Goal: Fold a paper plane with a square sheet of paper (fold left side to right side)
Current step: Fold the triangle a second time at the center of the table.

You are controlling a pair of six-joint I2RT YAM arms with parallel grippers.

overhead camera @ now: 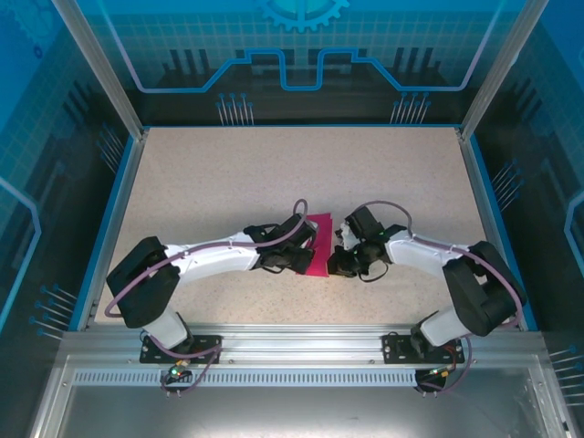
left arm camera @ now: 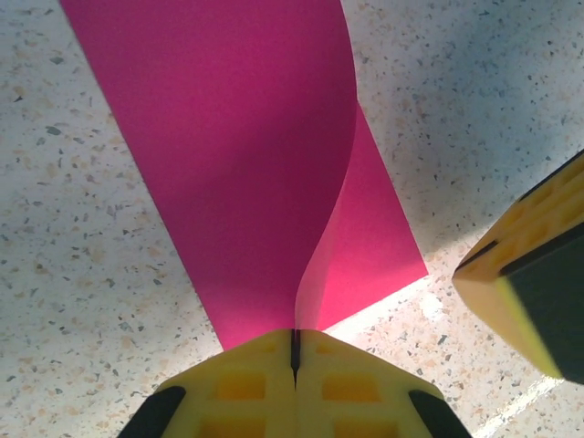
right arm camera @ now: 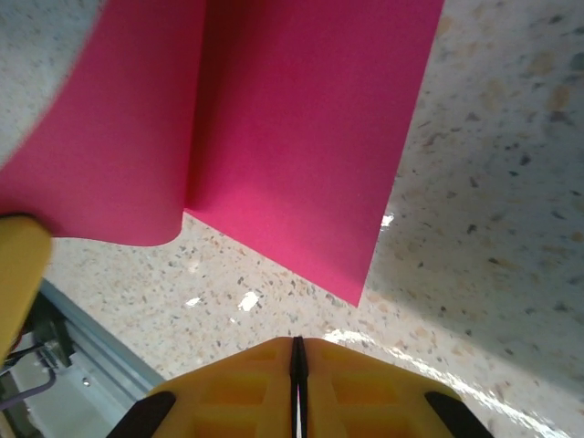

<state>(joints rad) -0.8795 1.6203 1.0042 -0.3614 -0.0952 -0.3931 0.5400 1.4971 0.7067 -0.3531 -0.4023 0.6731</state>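
Square sheet of paper point(left arm camera: 237, 155) lies on the desk point(left arm camera: 82, 274), 1 edge raised and pinched in the left fingers point(left arm camera: 294, 358); carry it level onto the opposite edge, using the right fingers point(right arm camera: 297, 354), pressed together and empty, to hold the sheet flat.

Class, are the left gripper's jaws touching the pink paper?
Touching: left wrist view shows the left gripper, jaws shut on the square sheet of paper.

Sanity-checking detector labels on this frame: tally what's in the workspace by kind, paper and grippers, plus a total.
Magenta sheet of paper: 1
Grippers: 2 (left gripper shut on the sheet's lifted edge; right gripper shut, off the paper)
Total: 3
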